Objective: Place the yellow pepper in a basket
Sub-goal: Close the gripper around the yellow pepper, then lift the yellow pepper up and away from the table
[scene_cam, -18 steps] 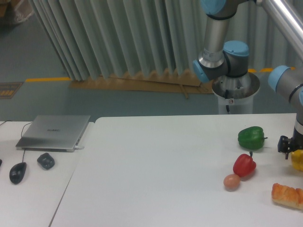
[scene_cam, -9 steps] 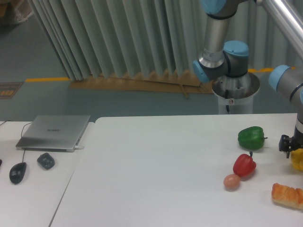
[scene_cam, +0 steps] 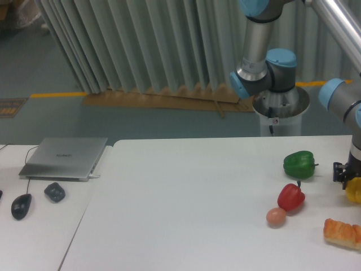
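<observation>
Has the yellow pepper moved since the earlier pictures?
No. The yellow pepper, under the gripper, sits about where it did before, judged against the bread-like piece, which stayed put.

No text could be read. The closed laptop [scene_cam: 64, 157] carried a faint mark on its lid, too small to make out, and the robot's base [scene_cam: 280, 113] bore a small, illegible sticker.
</observation>
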### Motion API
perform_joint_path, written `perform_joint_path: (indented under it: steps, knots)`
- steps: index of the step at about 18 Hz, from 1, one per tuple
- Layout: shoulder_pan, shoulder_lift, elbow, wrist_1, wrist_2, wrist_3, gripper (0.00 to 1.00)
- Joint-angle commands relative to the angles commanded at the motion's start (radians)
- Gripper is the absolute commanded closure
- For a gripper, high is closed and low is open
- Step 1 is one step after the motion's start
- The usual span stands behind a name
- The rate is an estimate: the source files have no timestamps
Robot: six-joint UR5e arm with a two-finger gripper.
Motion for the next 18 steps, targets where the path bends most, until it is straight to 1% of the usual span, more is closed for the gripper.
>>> perform_joint_path:
  steps: [2, 6, 10, 12, 15, 16, 18]
  knots:
    - [-0.003, 0.002, 0.003, -0.003, 0.0, 0.0, 0.52]
    - [-0.005, 0.02, 0.006, -0.017, -0.008, 0.0, 0.52]
    - [-0.005, 0.038, 0.008, -0.018, -0.02, 0.0, 0.52]
    - [-0.018, 0.054, 0.009, -0.046, -0.043, 0.0, 0.52]
    - [-0.02, 0.074, 0.017, -0.058, -0.049, 0.0, 0.52]
    - [-0.02, 0.075, 0.018, -0.069, -0.049, 0.002, 0.52]
    - [-0.018, 0.104, 0.025, -0.103, -0.054, 0.003, 0.52]
